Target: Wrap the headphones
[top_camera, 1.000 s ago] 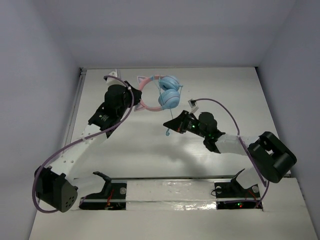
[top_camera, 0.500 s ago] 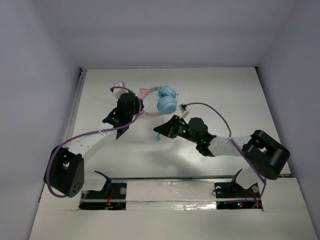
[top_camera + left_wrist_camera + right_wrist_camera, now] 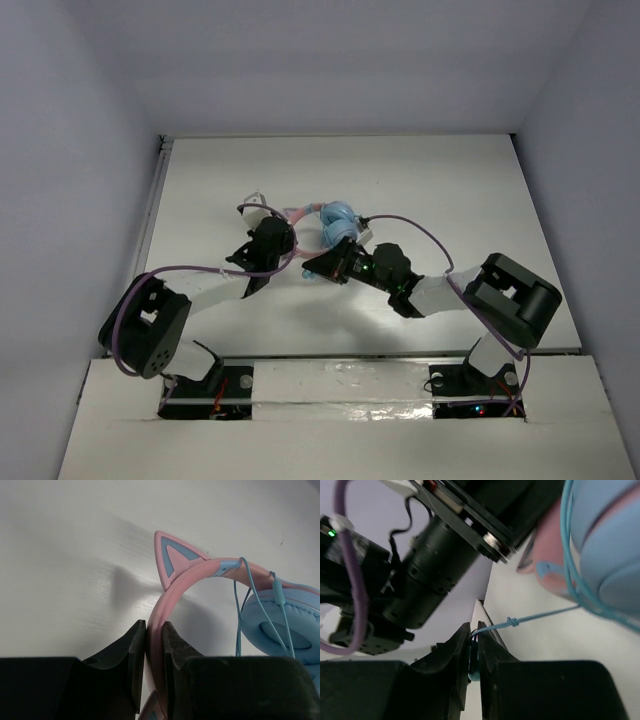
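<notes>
The headphones (image 3: 335,222) hang at mid-table between both arms. In the left wrist view the pink cat-ear headband (image 3: 200,572) runs down between the jaws of my left gripper (image 3: 154,625), which is shut on it. A light-blue ear cup (image 3: 285,625) and loops of the thin blue cable (image 3: 240,610) lie to the right. My right gripper (image 3: 474,627) is shut on the cable's end. The knotted cable (image 3: 540,615) runs from it to the ear cup (image 3: 610,545). From above, the left gripper (image 3: 288,235) and right gripper (image 3: 315,270) sit close together.
Thick purple robot cables (image 3: 420,222) arc over both arms. The left arm's elbow (image 3: 145,330) and the right arm's elbow (image 3: 515,300) sit near the front edge. A rail (image 3: 150,220) lines the table's left side. Grey walls enclose the back and sides.
The left gripper has moved down toward the table, carrying the headphones along. The right gripper has moved left, closer to the left gripper, still pinching the cable end.
</notes>
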Controlling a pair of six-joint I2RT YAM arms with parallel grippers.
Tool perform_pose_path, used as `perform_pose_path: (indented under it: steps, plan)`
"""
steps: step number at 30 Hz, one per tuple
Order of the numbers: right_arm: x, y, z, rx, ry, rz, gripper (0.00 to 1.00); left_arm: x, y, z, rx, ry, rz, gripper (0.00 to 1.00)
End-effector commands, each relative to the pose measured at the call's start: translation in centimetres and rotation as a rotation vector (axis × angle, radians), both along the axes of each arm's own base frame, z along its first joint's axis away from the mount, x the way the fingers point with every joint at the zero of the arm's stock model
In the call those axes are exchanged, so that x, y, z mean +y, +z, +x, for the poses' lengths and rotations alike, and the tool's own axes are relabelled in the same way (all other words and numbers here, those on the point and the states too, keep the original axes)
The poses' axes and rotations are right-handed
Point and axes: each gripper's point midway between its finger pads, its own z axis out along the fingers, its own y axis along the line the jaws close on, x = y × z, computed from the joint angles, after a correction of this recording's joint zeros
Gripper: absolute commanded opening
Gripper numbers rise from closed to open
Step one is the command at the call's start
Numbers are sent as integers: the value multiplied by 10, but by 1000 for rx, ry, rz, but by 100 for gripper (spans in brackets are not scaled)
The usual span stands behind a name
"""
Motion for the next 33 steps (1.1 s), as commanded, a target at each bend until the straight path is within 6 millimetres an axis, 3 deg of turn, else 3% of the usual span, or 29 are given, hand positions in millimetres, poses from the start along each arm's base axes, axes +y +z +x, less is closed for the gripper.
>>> perform_pose_path:
  steps: [1,2,3,9,17,18,20,21,24,33]
  plan:
    - [0,34,-1,-23,-22,137,17,-14,21,10,-115,24,-100,0]
    - [-1,36,3,-26,-41,132,17,-13,13,6,-101,17,-97,0]
    - [0,24,7,-22,-58,71,15,-16,10,3,-96,6,-99,0]
    - [0,-3,38,34,-197,-38,16,-20,-14,-14,-53,-36,-88,0]
    - [-15,-21,63,104,-368,-48,23,-28,-28,-30,-18,-81,-96,0]
    - [-16,-26,64,116,-378,-67,31,-29,-30,-30,-10,-84,-93,0]
    - [-16,-24,69,119,-398,-76,37,-32,-31,-33,0,-92,-90,0]
    - [-16,-24,69,120,-402,-73,49,-32,-30,-33,3,-92,-85,0]
    - [-17,-22,70,121,-405,-72,61,-31,-30,-33,8,-92,-80,0]
    - [-23,6,72,94,-432,-39,73,-36,-34,-36,29,-118,-58,0]
